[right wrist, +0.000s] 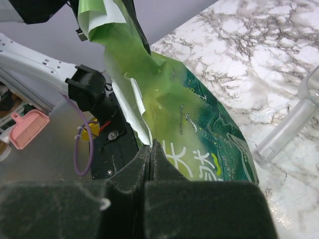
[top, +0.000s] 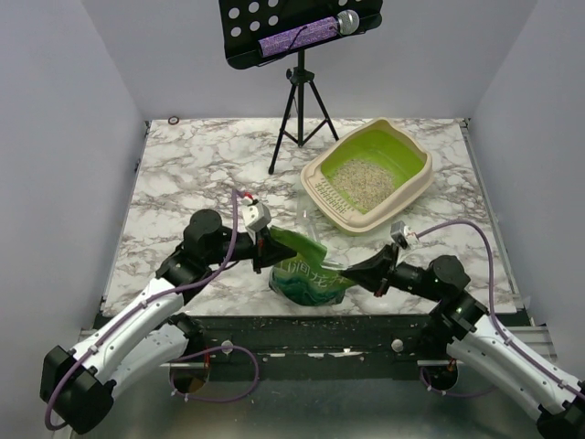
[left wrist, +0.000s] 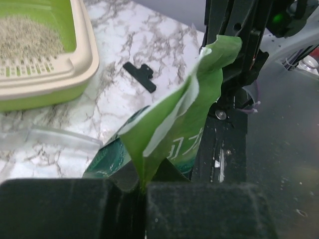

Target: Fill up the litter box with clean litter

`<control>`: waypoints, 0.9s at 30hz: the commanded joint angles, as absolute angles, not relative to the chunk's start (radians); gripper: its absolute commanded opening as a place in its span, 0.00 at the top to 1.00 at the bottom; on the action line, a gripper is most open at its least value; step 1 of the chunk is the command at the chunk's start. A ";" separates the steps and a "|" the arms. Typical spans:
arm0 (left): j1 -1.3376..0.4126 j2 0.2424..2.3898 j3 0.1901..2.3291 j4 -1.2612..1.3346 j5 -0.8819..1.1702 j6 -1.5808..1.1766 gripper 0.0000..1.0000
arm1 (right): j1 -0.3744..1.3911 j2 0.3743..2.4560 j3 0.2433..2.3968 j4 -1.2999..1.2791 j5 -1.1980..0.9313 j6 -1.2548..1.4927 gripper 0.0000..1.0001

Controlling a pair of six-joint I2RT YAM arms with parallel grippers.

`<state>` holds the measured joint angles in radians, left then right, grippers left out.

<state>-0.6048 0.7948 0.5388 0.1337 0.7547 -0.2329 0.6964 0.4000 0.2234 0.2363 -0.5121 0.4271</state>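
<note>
The beige litter box [top: 413, 187] with a lime-green inside stands at the back right of the marble table, and pale clean litter [top: 358, 178] covers part of its floor. It also shows in the left wrist view [left wrist: 75, 69] with litter [left wrist: 25, 37] behind its slotted strip. A glossy green bag [top: 306, 272] stands near the front edge between both arms. My left gripper [top: 274, 245] is shut on the bag's upper left edge [left wrist: 184, 114]. My right gripper [top: 355, 272] is shut on the bag's right edge [right wrist: 194, 119].
A black tripod stand [top: 297, 110] with a perforated tray stands at the back centre. A black clip [left wrist: 139, 75] and a clear plastic piece [left wrist: 60, 139] lie on the table near the bag. A few pale scuffs show on the front rail [top: 302, 320]. A pink dustpan [right wrist: 27, 128] lies off the table.
</note>
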 commanded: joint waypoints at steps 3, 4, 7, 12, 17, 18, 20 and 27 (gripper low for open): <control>-0.545 0.845 0.656 -0.242 0.765 -0.316 1.00 | 0.693 0.416 0.347 0.051 -0.465 0.566 1.00; -0.537 0.857 0.670 -0.268 0.772 -0.357 1.00 | 0.693 0.426 0.369 0.008 -0.459 0.580 1.00; -0.529 0.914 0.710 -0.380 0.828 -0.440 1.00 | 0.692 0.478 0.434 -0.124 -0.477 0.603 1.00; -0.526 0.894 0.672 -0.431 0.842 -0.521 1.00 | 0.681 0.554 0.471 -0.179 -0.567 0.624 1.00; -0.525 0.832 0.589 -0.399 0.911 -0.632 1.00 | 0.626 0.581 0.474 -0.199 -0.688 0.653 1.00; -0.525 0.810 0.574 -0.394 0.920 -0.656 1.00 | 0.608 0.587 0.471 -0.201 -0.716 0.661 1.00; -0.523 0.761 0.554 -0.405 0.936 -0.681 1.00 | 0.577 0.595 0.462 -0.199 -0.770 0.672 1.00; -0.523 0.670 0.468 -0.448 0.945 -0.771 1.00 | 0.520 0.630 0.422 -0.184 -0.929 0.768 1.00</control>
